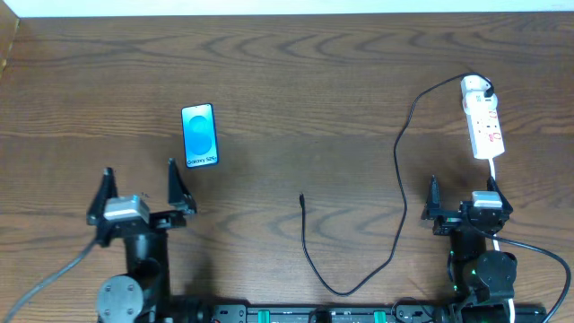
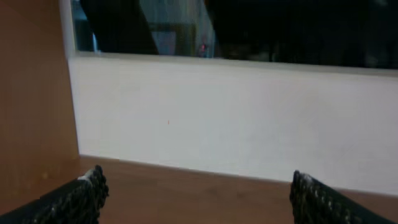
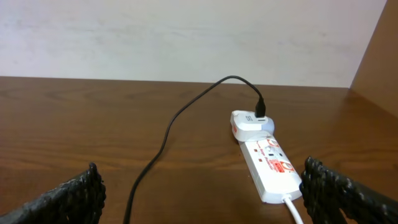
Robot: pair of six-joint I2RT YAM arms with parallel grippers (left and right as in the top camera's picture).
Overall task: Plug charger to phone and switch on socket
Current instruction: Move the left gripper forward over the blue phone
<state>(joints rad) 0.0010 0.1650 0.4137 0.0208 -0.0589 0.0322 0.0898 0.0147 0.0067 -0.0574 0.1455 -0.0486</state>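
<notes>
The phone (image 1: 199, 135) lies screen-up on the table, left of centre, blue screen with black text. The black charger cable (image 1: 399, 170) runs from a white adapter in the socket's far end, loops down to the front and ends in a small free tip (image 1: 301, 197) mid-table. It also shows in the right wrist view (image 3: 168, 134). The white socket strip (image 1: 482, 121) lies at the far right and shows in the right wrist view (image 3: 268, 163). My left gripper (image 1: 139, 182) is open, just in front of the phone. My right gripper (image 1: 465, 191) is open, in front of the socket.
The socket's white cord (image 1: 492, 175) runs toward the front beside my right gripper. A white wall (image 2: 230, 118) borders the table's far edge. A brown side panel (image 3: 379, 56) stands at the right.
</notes>
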